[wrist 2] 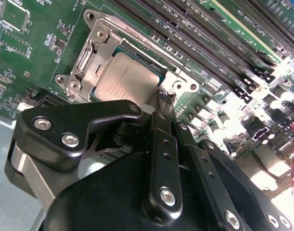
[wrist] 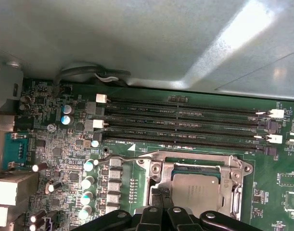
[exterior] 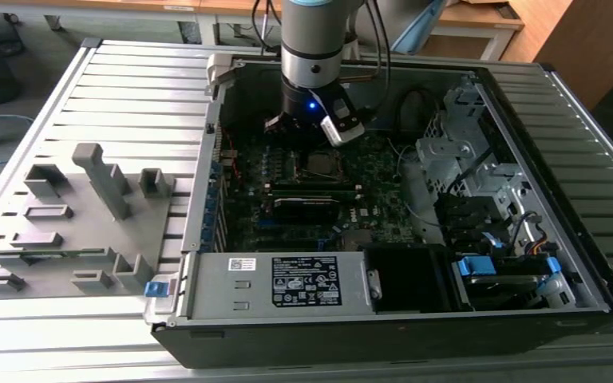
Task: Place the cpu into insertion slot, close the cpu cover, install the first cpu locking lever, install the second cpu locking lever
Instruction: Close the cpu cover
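Note:
The cpu (wrist 2: 123,78) (wrist: 197,188) lies flat in the insertion slot on the green motherboard. Its dull silver top shows through the window of the cpu cover (wrist 2: 93,49) (wrist: 195,162), which lies down over it. In the exterior view the slot (exterior: 321,163) is just below my gripper (exterior: 304,132). The black fingers come together at one corner of the cover in both wrist views, and the gripper (wrist 2: 162,102) (wrist: 162,201) looks shut. A thin wire locking lever (wrist: 121,157) runs along one edge of the socket. I cannot tell whether it is latched.
The open computer case stands on a slatted metal table (exterior: 125,88). Memory slots (wrist: 185,126) run beside the socket, and a black module (exterior: 306,209) lies nearer the power supply (exterior: 274,283). Drive cages and cables (exterior: 466,167) fill the exterior view's right. A grey parts fixture (exterior: 73,223) sits on its left.

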`<state>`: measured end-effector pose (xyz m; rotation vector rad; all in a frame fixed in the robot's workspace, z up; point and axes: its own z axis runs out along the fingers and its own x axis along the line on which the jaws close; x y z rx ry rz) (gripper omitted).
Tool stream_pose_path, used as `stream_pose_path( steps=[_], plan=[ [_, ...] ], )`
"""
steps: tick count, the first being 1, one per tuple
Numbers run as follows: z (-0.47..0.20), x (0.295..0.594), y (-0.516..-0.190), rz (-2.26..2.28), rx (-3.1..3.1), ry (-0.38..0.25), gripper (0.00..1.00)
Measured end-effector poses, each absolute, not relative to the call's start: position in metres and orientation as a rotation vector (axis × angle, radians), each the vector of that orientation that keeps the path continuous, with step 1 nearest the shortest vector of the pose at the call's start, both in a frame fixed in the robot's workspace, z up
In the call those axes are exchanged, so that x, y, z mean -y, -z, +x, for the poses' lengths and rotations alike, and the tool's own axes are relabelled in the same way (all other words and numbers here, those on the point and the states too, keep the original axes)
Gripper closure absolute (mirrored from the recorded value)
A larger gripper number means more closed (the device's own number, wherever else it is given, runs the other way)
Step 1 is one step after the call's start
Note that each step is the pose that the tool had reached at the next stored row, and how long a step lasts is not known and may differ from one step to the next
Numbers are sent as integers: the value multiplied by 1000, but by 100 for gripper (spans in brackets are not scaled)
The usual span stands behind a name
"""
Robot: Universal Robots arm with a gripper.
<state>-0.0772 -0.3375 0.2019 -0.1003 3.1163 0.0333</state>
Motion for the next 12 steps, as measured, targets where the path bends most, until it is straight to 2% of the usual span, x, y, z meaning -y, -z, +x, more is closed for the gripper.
stream_pose_path(
  steps=[12],
  plan=[
    [-77, 338, -198, -100, -3117, -33, 89]
  ],
)
